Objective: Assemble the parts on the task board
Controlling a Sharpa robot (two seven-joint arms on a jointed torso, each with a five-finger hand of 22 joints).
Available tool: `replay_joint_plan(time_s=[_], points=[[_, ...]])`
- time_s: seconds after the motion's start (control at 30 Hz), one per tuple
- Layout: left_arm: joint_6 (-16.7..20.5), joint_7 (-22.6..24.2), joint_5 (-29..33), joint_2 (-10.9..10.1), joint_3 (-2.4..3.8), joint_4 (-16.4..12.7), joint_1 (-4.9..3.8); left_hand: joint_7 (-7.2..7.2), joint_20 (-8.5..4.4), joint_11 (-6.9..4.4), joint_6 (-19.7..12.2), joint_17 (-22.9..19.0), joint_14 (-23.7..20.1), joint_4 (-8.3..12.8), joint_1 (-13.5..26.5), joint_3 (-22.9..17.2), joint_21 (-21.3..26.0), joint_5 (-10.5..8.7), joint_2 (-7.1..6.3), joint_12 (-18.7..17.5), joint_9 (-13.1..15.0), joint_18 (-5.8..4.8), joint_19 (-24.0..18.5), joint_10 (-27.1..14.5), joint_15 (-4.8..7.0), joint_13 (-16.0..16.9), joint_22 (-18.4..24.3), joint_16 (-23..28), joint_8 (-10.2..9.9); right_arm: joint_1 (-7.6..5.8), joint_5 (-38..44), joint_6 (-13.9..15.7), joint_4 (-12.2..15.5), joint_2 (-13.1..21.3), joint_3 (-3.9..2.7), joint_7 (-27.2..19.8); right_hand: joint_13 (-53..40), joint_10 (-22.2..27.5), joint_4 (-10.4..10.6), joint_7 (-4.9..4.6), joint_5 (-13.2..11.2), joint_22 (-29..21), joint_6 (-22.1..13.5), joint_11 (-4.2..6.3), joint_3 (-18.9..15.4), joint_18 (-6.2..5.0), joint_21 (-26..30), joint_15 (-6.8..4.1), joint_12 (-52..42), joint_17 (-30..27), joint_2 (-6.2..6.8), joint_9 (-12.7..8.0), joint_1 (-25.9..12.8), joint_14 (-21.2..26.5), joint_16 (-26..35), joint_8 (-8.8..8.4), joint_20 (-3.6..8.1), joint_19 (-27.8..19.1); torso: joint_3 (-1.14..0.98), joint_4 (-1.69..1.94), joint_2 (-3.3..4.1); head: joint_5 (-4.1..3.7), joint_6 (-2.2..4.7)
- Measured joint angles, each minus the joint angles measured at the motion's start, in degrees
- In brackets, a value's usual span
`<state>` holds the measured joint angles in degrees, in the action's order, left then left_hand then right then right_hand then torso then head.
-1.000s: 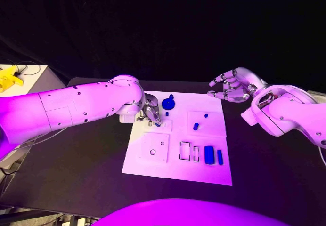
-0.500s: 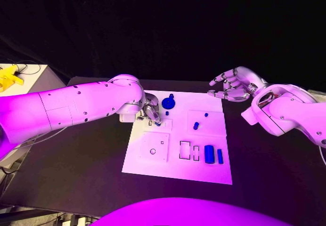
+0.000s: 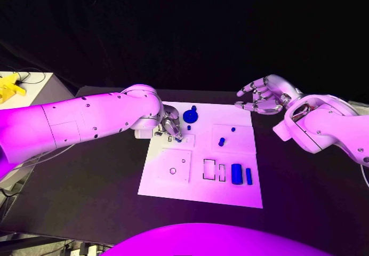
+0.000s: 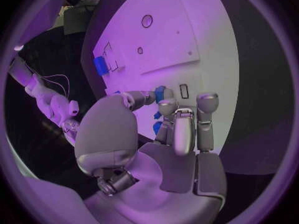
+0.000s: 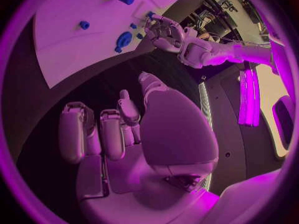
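Where the left arm reaches in over the black table (image 3: pixel 92 176), we find the left hand (image 3: pixel 170 127) low over the far-left part of the white task board (image 3: pixel 196 186), fingers pointing down at it. In the left wrist view its fingertips (image 4: pixel 163 104) close around a small blue part (image 4: pixel 162 92) held just above the board, with further bits of blue showing between the fingers; we read this as a pinch on that part. A small blue peg (image 3: pixel 189 128) stands just beside the hand, and the round blue knob (image 3: pixel 191 116) lies near it on the far side.

We see the right hand (image 3: pixel 261 96) raised off the far-right corner of the board, well apart from every part. Its fingers are curled inward and nothing sits in them; the right wrist view shows the palm (image 5: pixel 124 149) bare.

Counting blue parts on the board in the head view, we get six: one round knob, one small peg by the left hand, two short pegs (image 3: pixel 221 142) standing in the square panel right of centre, one wide block (image 3: pixel 237 174) and one narrow bar (image 3: pixel 249 176) side by side near the right edge. We also count two outlined rectangular slots (image 3: pixel 209 169) left of the block, and one square panel with a small ring (image 3: pixel 173 171) on the near-left.
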<state>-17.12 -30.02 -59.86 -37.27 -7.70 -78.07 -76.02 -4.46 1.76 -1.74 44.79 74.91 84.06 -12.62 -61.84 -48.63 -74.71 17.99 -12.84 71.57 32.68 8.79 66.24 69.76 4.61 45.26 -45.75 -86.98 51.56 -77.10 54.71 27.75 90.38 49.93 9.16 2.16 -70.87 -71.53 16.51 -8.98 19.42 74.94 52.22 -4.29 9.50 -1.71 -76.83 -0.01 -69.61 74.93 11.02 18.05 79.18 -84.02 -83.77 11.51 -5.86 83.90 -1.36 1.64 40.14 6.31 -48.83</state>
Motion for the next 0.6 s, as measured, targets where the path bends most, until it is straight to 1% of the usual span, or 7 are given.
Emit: replay_joint_plan(time_s=[0.07, 0.27, 0.33, 0.57, 0.6], points=[[0.0, 0.0, 0.0, 0.0, 0.00, 0.0, 0.01, 0.01, -0.20, 0.00, 0.0, 0.0, 0.0, 0.0, 0.1, 0.0, 0.0, 0.00, 0.06, 0.0, 0.0, 0.00, 0.2, 0.0, 0.00, 0.0, -0.1, 0.0, 0.0, 0.02, 0.0, 0.0, 0.0, 0.0, 0.00, 0.0, 0.0, 0.0, 0.0, 0.00, 0.0, 0.0, 0.0, 0.00, 0.0, 0.00, 0.0, 0.00, 0.0, 0.0, 0.00, 0.0, 0.0, 0.0, 0.0, 0.00, 0.00, 0.0, 0.00, 0.00, -0.01, 0.00, -0.05], [-0.1, 0.0, -0.1, 0.0, 0.00, -0.1, 0.01, 0.08, -0.20, 0.00, 0.1, 0.0, 0.0, 0.0, 0.2, 0.0, 0.0, -0.01, 0.25, 0.0, 0.0, 0.00, 0.2, 0.0, 0.00, 0.0, -0.1, 0.0, 0.2, 0.04, 0.0, -0.1, 0.0, 0.0, 0.00, 0.0, 0.0, 0.0, 0.0, 0.00, 0.0, 0.0, 0.0, 0.00, 0.0, 0.00, 0.0, 0.00, 0.0, 0.0, 0.00, 0.0, 0.0, 0.0, 0.0, 0.00, 0.00, 0.0, 0.02, 0.01, -0.01, 0.03, -0.14], [-0.1, 0.0, -0.1, 0.0, 0.00, -0.1, 0.01, 0.09, -0.20, 0.03, 0.1, 0.0, 0.0, 0.0, 0.2, 0.0, 0.0, -0.04, 0.25, 0.3, 0.0, 0.00, 0.2, 0.8, 0.00, 0.7, -0.2, 0.0, 0.2, 0.04, 0.0, -0.1, 0.0, 0.0, 0.00, 0.0, 0.0, 0.0, 0.0, 0.00, 0.0, 0.0, 0.0, 0.00, 0.0, 0.00, 0.0, 0.00, 0.0, 0.0, 0.00, 0.0, 0.0, 0.0, 0.0, 0.00, 0.00, 0.0, 0.02, 0.01, -0.01, 0.04, -0.15], [-0.3, -0.1, -0.3, 0.0, 0.01, -0.2, 0.02, -0.02, -0.20, -0.03, 0.4, 0.0, 0.0, 0.0, 0.4, 0.0, 0.0, -0.26, 0.41, 0.5, 0.0, 0.00, 0.2, 0.8, 0.00, 1.1, -0.4, 0.0, 0.2, 0.08, 0.0, -0.1, 0.0, 0.0, 0.01, 0.1, 0.0, 0.0, 0.0, 0.00, 0.0, 0.0, 0.0, 0.00, 0.0, 0.00, 0.0, 0.00, 0.0, 0.0, 0.00, 0.0, 0.0, 0.0, 0.0, 0.00, 0.00, 0.0, 0.02, 0.00, -0.01, 0.05, -0.26], [-0.3, -0.1, -0.3, 0.0, 0.01, -0.2, 0.05, -0.01, -0.22, -0.09, 0.4, 0.0, 0.0, 0.0, 0.5, 0.0, -0.1, -0.26, 0.49, 0.5, 1.7, 0.00, 0.2, 0.9, 0.00, 1.1, -0.5, 0.0, 0.2, 0.10, 0.0, -0.1, 0.0, 0.0, 0.01, 0.1, 0.0, 0.0, 0.0, 0.00, 0.0, 0.0, 0.0, 0.00, 0.0, 0.00, 0.0, 0.00, 0.0, 0.0, 0.00, 0.0, 0.0, 0.0, 0.0, 0.00, 0.00, 0.0, 0.01, 0.00, 0.00, 0.05, -0.26]])
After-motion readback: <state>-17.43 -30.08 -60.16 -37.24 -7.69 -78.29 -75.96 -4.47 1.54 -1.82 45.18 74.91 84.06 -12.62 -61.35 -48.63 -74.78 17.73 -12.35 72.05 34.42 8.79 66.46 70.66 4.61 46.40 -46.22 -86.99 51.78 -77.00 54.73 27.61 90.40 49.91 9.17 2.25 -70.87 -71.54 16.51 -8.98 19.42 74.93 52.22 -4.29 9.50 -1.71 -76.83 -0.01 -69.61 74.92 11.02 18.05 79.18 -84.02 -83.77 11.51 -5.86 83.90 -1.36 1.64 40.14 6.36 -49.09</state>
